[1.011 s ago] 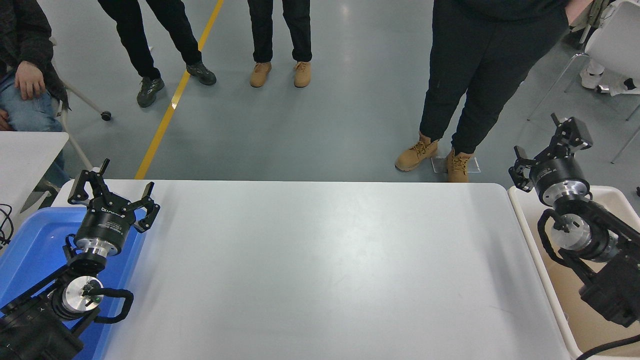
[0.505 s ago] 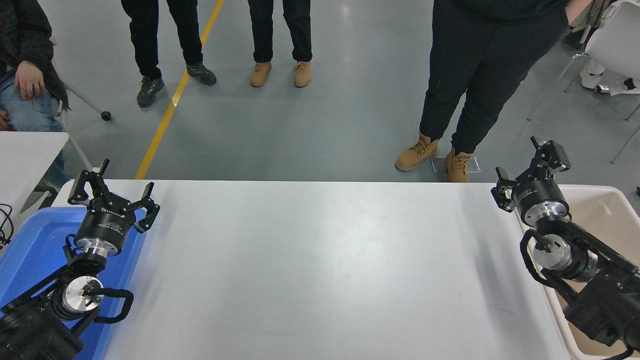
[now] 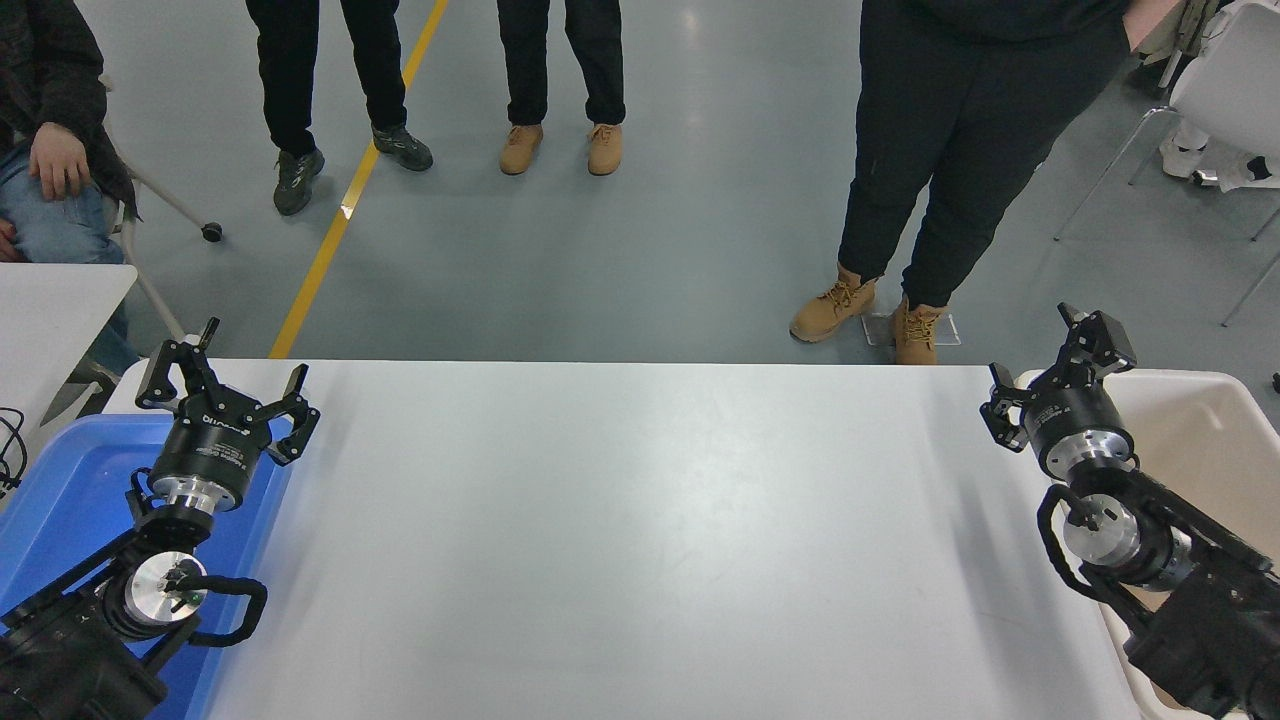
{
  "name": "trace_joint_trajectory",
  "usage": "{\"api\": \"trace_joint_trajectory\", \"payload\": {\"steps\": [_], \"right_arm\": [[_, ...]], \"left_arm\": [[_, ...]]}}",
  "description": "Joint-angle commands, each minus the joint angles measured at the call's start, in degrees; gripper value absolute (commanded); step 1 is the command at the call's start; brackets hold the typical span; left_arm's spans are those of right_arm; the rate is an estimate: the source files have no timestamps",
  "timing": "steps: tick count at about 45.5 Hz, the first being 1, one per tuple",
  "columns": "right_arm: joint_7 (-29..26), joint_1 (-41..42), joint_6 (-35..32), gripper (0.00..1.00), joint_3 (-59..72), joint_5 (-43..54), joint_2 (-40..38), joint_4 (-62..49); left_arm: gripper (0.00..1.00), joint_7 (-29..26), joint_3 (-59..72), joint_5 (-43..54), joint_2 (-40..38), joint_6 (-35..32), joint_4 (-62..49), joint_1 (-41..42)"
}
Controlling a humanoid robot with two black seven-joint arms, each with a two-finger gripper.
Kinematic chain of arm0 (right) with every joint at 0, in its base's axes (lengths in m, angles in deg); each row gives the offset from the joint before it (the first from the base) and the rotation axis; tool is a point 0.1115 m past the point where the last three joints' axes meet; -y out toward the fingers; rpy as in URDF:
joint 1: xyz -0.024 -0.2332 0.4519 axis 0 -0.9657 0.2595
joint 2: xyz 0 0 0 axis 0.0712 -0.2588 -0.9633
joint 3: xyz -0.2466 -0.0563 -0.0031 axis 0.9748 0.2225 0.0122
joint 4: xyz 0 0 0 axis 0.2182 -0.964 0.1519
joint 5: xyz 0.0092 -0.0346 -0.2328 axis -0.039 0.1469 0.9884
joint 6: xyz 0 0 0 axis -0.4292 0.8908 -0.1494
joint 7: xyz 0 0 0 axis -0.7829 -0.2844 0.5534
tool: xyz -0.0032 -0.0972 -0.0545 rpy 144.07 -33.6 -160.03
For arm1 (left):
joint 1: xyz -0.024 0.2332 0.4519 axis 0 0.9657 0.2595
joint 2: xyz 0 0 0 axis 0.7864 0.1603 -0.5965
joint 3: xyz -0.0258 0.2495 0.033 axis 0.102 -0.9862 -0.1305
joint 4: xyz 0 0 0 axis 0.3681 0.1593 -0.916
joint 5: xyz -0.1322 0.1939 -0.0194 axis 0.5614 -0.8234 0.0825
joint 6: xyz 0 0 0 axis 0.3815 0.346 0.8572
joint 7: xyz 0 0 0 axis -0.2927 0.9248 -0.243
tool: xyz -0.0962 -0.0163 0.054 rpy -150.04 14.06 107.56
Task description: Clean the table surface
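Hovering over the table's [image 3: 620, 540] right edge, the right hand [image 3: 1058, 378] is spread wide; left hand [image 3: 225, 378] parked, also released.

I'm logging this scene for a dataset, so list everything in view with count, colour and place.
table surface: one, white, centre.
smaller table: one, white, far left.
blue bin: one, left of the table surface.
beige bin: one, right.
white chair: one, top right.
yellow floor line: one, upper left.
people: three standing far side, one seated top left.
left gripper: black, open, over the blue bin.
right gripper: black, open, at the table's far right corner.
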Motion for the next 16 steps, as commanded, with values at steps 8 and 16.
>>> {"api": "trace_joint_trajectory", "payload": {"steps": [8, 16], "right_arm": [[0.1, -0.3, -0.4, 0.98, -0.1, 0.0, -0.1, 0.0], [0.1, -0.2, -0.2, 0.98, -0.2, 0.0, -0.1, 0.0]], "left_arm": [[0.99, 0.0, 0.0, 0.0, 0.0, 0.0, 0.0, 0.1], [0.99, 0.0, 0.0, 0.0, 0.0, 0.0, 0.0, 0.0]]}}
